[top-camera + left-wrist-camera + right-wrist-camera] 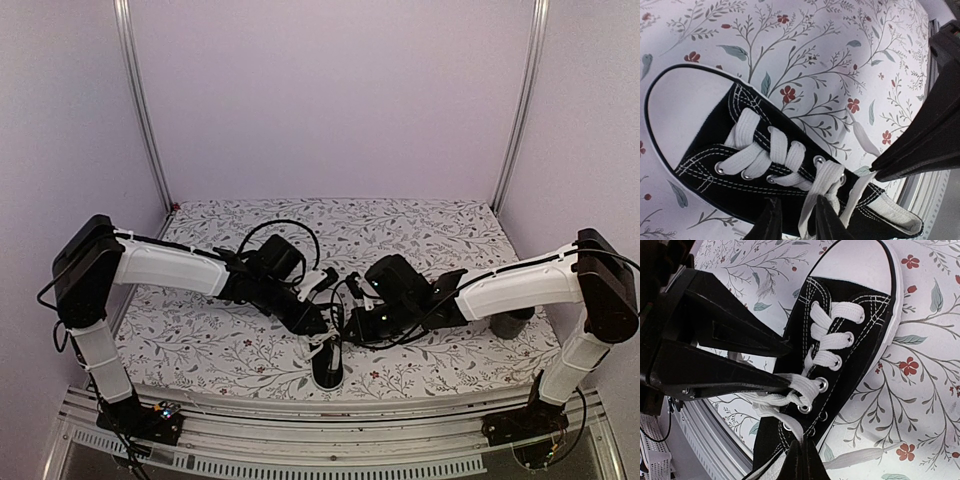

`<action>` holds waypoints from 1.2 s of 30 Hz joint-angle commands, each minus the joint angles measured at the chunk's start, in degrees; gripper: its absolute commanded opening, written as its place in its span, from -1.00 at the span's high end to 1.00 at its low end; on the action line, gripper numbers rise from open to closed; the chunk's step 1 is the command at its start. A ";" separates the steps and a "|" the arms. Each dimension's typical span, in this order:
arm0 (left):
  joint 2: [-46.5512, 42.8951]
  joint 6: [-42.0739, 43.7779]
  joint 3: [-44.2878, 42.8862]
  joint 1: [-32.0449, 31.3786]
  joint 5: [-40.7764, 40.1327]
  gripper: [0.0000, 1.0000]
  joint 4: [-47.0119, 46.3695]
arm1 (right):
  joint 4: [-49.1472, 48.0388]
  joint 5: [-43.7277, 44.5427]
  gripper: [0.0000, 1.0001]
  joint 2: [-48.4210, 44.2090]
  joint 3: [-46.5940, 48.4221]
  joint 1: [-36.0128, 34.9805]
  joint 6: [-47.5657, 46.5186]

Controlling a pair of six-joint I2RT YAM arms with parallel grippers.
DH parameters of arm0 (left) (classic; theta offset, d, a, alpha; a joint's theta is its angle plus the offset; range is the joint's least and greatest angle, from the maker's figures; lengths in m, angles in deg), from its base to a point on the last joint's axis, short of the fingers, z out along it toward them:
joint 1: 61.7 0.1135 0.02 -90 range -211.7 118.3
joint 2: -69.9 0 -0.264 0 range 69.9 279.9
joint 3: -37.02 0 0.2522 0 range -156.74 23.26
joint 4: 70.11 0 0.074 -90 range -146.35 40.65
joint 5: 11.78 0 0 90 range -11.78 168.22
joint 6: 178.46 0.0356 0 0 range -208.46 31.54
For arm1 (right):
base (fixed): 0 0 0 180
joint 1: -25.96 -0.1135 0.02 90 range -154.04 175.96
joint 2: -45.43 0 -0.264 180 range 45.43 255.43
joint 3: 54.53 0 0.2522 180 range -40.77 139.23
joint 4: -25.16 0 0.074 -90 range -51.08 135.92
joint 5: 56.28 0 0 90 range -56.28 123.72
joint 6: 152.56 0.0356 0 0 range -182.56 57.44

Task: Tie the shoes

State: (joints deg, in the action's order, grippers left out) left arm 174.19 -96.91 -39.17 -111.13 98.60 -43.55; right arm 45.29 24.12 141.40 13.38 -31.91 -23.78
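The black low-top sneaker (328, 372) with white laces lies at the table's near edge between both arms. In the left wrist view the sneaker (715, 135) shows its white toe cap at upper left. My left gripper (797, 200) is open over the top eyelets, with one white lace strand (812, 210) running between its fingers. It also shows in the top view (320, 322). My right gripper (801, 442) is shut on another lace strand (790, 420) that comes from the crossed laces above the tongue. It shows in the top view (346, 328), close beside the left one.
A dark grey mug (515, 325) stands at the right, behind the right forearm. A loose lace end (865, 457) sticks out from my right gripper's fingertips above the floral tablecloth (230, 350) beside the sneaker. The metal front rail (330, 440) runs just below the shoe.
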 commanded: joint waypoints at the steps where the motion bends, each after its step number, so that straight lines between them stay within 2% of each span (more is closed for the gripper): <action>1: 0.03 -0.11 0.58 0.86 2.53 0.49 -0.99 | -1.23 -0.17 0.96 -0.23 0.46 -0.40 -0.20; 6: 0.39 -0.26 1.13 0.89 3.21 0.47 -1.44 | -1.31 -0.26 0.96 -0.16 0.59 -0.40 -0.21; 11: 1.00 -0.85 1.40 0.89 4.62 0.56 -2.50 | -1.28 -0.29 0.96 -0.09 0.44 -0.39 -0.20; 13: 0.81 -1.00 1.56 0.89 4.69 0.65 -2.92 | -1.28 -0.31 0.96 -0.07 0.47 -0.39 -0.17; 17: -0.43 -1.84 1.98 0.98 4.31 0.98 -4.23 | -1.16 -0.41 0.96 -0.29 0.65 -0.40 -0.28; 18: -1.01 -2.24 2.22 1.01 4.22 1.00 -4.73 | -1.05 -0.41 0.96 -0.38 0.85 -0.41 -0.42; 24: -4.36 -4.84 4.24 1.19 4.20 1.00 -8.20 | -1.25 -0.61 0.96 0.26 2.67 -0.96 -0.90; 33: -5.77 -6.13 5.89 1.19 4.59 1.00 -9.12 | -2.42 0.24 0.96 4.43 5.71 -1.46 -0.34; 36: -5.31 -6.14 6.22 1.32 2.38 1.00 -8.48 | -1.86 0.94 0.96 4.80 6.25 -1.42 -0.31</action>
State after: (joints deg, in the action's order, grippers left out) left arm 169.76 -102.30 -34.08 -110.80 102.23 -51.31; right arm 43.85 24.07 145.03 17.79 -33.02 -24.04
